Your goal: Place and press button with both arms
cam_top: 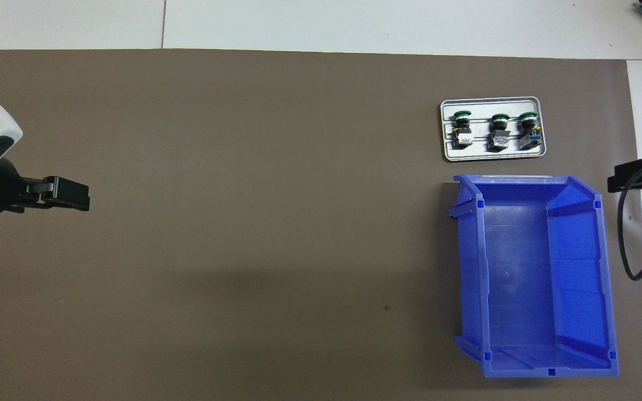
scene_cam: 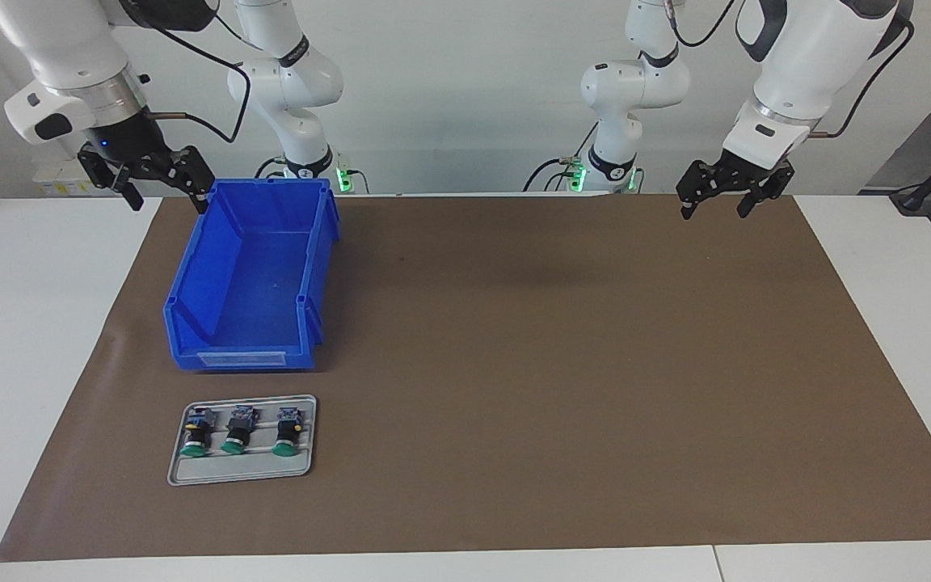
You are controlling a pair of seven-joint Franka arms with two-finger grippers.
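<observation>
I have two grippers up in the air, both empty. My left gripper hangs over the brown mat at the left arm's end of the table, its fingers spread apart. My right gripper hangs just beside the blue bin at the right arm's end, over the mat's edge, and its fingers are also spread apart with nothing between them.

The bin sits open on the mat, nothing visible inside it. Just farther from me than the bin lies one grey tray, close to it but not touching. On the tray I count three buttons, lying on their sides in a row with green caps pointing away from me: one button toward the table's end, a middle button, and a third button toward the table's centre. Between my right gripper and the tray stands nothing.
</observation>
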